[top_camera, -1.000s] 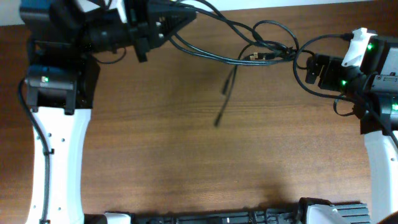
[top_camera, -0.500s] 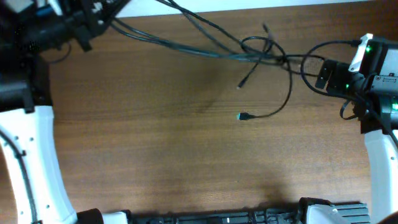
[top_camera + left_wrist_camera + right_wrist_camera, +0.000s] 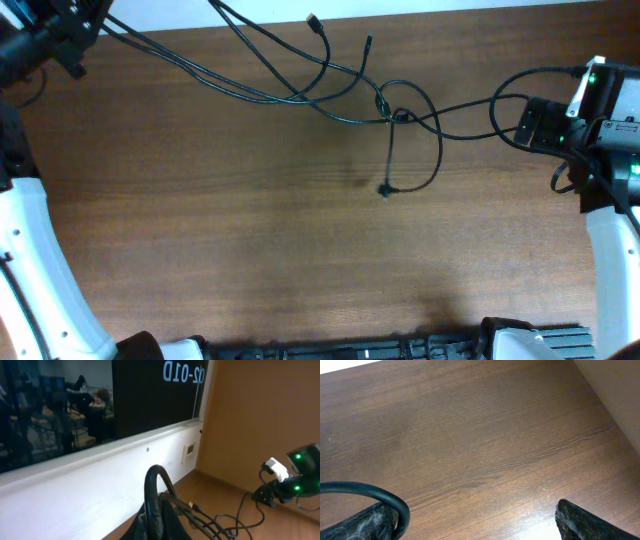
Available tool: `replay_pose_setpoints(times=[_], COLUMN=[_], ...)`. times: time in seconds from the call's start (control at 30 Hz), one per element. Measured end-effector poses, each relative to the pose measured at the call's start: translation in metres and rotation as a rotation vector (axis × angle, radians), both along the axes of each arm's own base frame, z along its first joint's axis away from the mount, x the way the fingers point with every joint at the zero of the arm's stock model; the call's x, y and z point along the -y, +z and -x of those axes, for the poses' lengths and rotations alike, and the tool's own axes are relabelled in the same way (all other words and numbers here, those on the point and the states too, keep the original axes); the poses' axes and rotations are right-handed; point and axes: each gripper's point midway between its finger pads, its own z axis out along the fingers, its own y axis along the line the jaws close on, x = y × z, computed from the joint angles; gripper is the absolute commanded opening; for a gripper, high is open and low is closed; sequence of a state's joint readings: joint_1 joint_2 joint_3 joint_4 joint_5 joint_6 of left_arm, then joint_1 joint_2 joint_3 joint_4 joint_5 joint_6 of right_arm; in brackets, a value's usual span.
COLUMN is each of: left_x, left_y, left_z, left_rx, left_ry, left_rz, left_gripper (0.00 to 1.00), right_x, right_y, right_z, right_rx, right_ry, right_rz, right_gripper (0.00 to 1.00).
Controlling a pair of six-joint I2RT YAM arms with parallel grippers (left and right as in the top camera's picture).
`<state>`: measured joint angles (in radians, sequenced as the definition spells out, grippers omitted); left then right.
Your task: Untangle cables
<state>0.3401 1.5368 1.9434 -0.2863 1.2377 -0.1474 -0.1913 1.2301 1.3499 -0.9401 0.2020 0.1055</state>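
Left gripper (image 3: 62,42), clamped on the cables (image 3: 388,150), has drawn further away. We see strands now stretched long from it, one small knot (image 3: 398,114) remaining nearer the right gripper (image 3: 522,122), whose fingers stand wide apart.

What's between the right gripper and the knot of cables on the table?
Nothing visible. Between the right gripper and the cables the overhead view shows only bare table, crossed by one of their own strands.

Black cables (image 3: 396,115); brown wood-grain table (image 3: 250,250); white left arm (image 3: 30,240).
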Motion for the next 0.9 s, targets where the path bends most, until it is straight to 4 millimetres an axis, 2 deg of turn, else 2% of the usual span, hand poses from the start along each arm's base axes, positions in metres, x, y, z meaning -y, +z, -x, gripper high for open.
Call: replay_pose_setpoints(times=[0.2,0.33,0.5,0.63,0.9], left_x=[-0.006,-0.027,-0.051,-0.049,-0.054], left_y=[0.002,0.002,-0.015,-0.033,-0.042], left_z=[-0.006,-0.027,-0.043,-0.041,-0.041], left_rx=[0.135,0.14,0.076,-0.004,0.003], left_ry=[0.059,0.234,0.398,0.381,0.4], left_rz=[-0.104,-0.118,-0.157,-0.162,-0.229], left_gripper=[0.0,0.0,0.0,0.0,0.02], right_x=[-0.001,-0.002,-0.002,-0.016,-0.026], right_y=[-0.005,-0.008,-0.01,-0.011,-0.016], right_z=[0.006,0.009,0.011,0.006,0.008], right_rx=[-0.038,-0.06,-0.075,-0.057,-0.087], right_ry=[0.012,0.028,0.031,0.092,0.178], right_rz=[0.003,0.014,0.013,-0.05,-0.059], right_gripper=[0.99,0.99,0.99,0.99,0.99])
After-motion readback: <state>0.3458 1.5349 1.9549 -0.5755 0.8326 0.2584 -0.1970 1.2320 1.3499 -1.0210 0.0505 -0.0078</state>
